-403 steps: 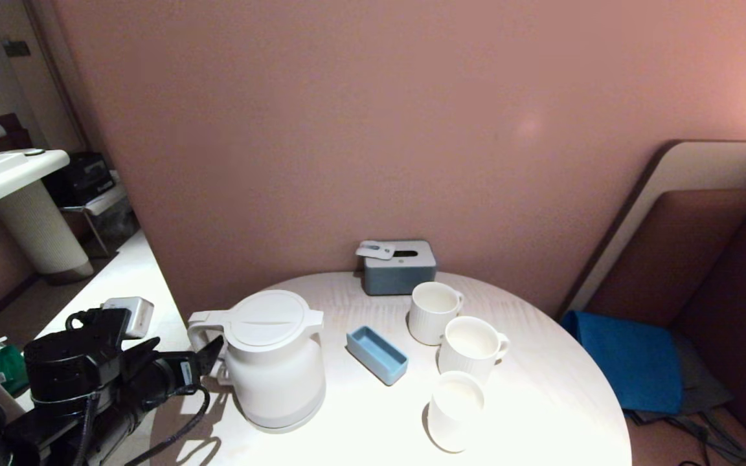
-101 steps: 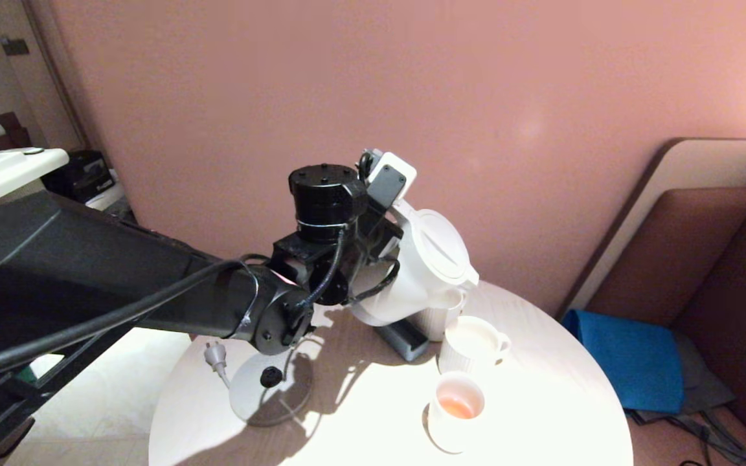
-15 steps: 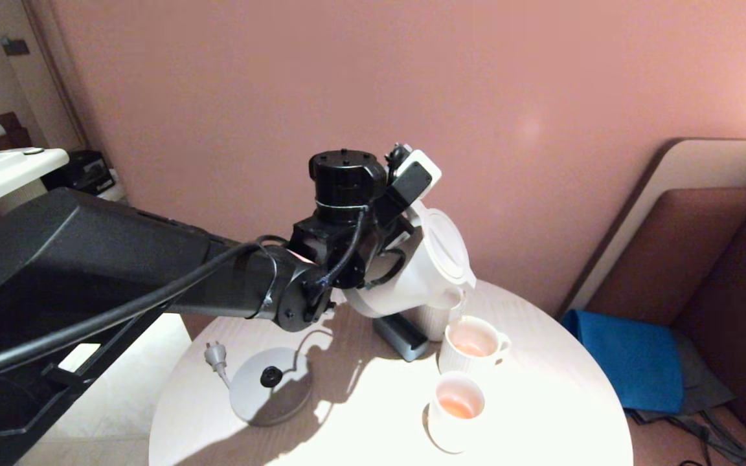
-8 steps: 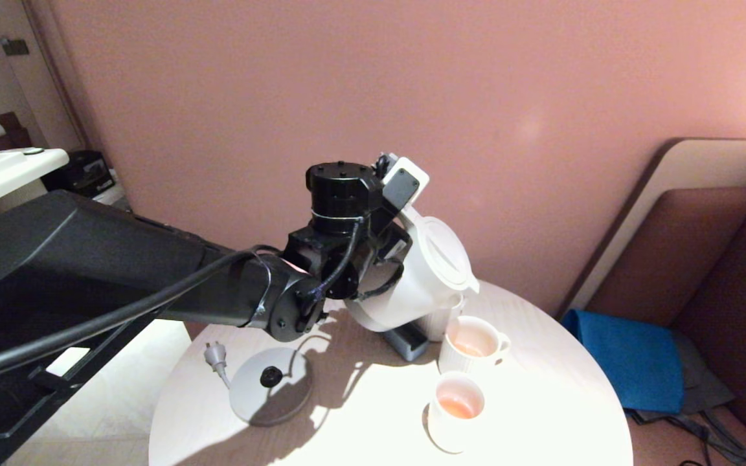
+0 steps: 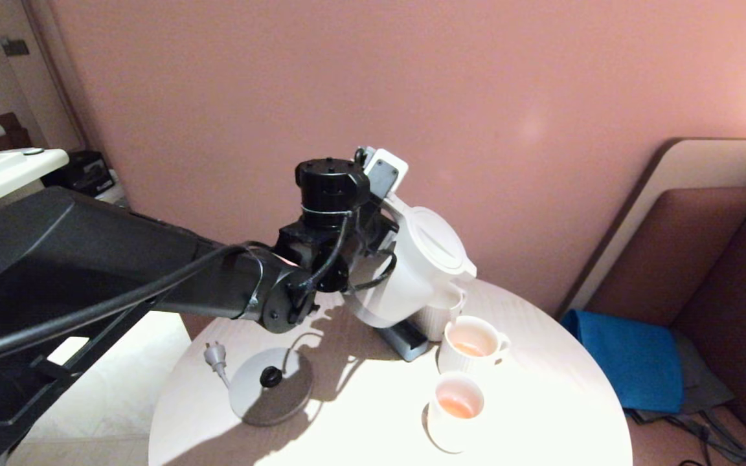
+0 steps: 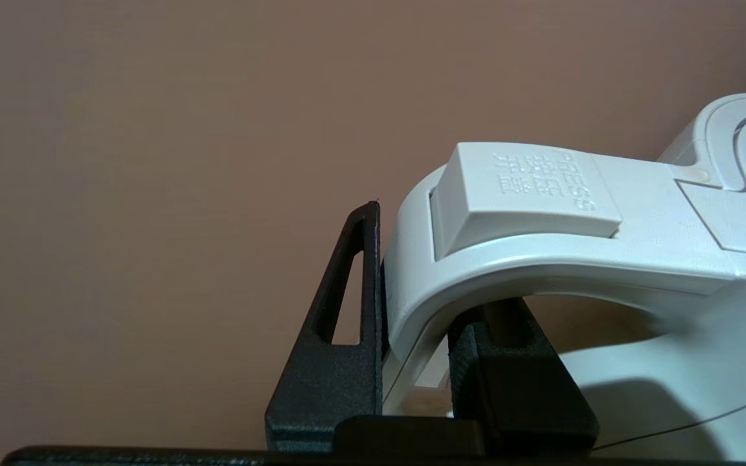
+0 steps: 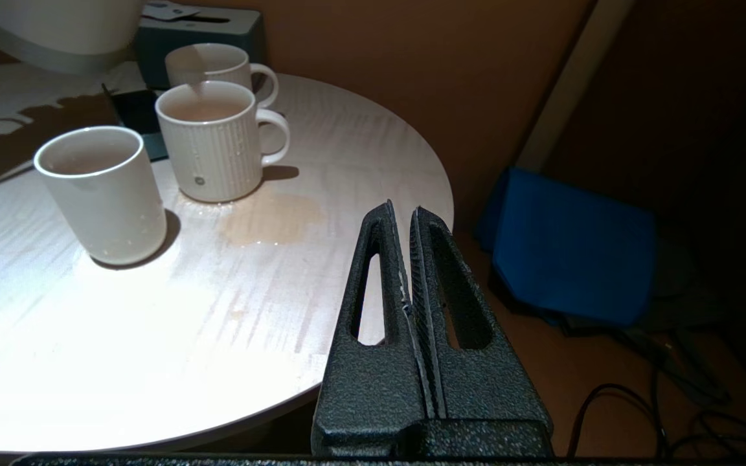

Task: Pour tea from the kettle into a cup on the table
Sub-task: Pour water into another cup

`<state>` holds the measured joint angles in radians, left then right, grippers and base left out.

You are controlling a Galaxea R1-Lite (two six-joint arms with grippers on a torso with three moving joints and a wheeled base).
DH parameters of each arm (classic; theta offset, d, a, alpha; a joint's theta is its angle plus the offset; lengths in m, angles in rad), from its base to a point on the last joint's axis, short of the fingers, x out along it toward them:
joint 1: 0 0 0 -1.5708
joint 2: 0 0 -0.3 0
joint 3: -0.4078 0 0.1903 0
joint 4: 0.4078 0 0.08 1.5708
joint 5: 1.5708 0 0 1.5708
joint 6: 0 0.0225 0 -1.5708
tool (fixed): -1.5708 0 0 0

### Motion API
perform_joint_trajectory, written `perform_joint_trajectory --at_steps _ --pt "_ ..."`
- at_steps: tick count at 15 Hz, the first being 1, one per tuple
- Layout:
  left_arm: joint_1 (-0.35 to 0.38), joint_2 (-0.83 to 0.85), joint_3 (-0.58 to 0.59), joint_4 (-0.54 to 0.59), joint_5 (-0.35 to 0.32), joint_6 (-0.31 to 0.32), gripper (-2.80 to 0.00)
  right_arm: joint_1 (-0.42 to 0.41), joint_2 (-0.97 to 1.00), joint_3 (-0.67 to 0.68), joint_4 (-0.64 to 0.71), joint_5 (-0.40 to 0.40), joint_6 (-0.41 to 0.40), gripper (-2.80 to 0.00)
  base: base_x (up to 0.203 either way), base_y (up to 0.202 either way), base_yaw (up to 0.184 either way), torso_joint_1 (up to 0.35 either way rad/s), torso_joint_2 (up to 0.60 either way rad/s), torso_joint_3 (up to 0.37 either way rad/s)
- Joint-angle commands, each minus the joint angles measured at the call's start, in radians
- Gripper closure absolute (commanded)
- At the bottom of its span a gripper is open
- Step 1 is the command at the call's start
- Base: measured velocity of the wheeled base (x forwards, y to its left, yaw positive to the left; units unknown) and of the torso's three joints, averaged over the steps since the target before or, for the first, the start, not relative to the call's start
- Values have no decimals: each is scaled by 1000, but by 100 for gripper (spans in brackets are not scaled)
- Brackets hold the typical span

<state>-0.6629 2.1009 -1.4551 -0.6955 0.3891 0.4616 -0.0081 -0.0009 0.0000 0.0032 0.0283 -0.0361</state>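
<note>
My left gripper (image 6: 431, 272) is shut on the loop handle of the white kettle (image 5: 415, 272). The kettle hangs tilted above the back of the round table (image 5: 541, 414), its spout over the far ribbed mug (image 7: 217, 61). No liquid runs from the spout. The middle ribbed mug (image 5: 471, 343) holds pale orange tea (image 5: 470, 349), and so does the plain near cup (image 5: 456, 406). My right gripper (image 7: 404, 213) is shut and empty, low beside the table's right front edge, out of the head view.
The kettle's grey round base (image 5: 269, 388) with its plug (image 5: 215, 355) lies on the table's left. A blue tray (image 5: 404, 340) sits under the kettle. A tea puddle (image 7: 272, 217) lies beside the middle mug. A grey tissue box (image 7: 201, 32) stands at the back, a blue cushion (image 5: 625, 359) on the right.
The stream into the middle mug has stopped. The kettle has tipped back toward level and shifted slightly left with the left arm. The right arm has not moved.
</note>
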Motion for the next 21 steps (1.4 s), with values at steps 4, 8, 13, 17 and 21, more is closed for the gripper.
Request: perform_joint_trajectory --at_steps 4,8,13,17,21 --pt "61 74 -121 2 1 33 0 -1 1 0 0 1 -1 0 0 0 0 0 0 0" --pt "68 126 -211 44 0 52 0 0 1 0 0 1 -1 0 0 0 0 0 0 0" --pt "68 186 -341 114 0 74 0 0 1 0 0 1 -1 0 0 0 0 0 0 0" --pt "68 210 -361 113 0 102 0 0 1 0 0 1 -1 0 0 0 0 0 0 0" --pt "68 225 -375 113 0 120 0 0 1 0 0 1 -1 0 0 0 0 0 0 0"
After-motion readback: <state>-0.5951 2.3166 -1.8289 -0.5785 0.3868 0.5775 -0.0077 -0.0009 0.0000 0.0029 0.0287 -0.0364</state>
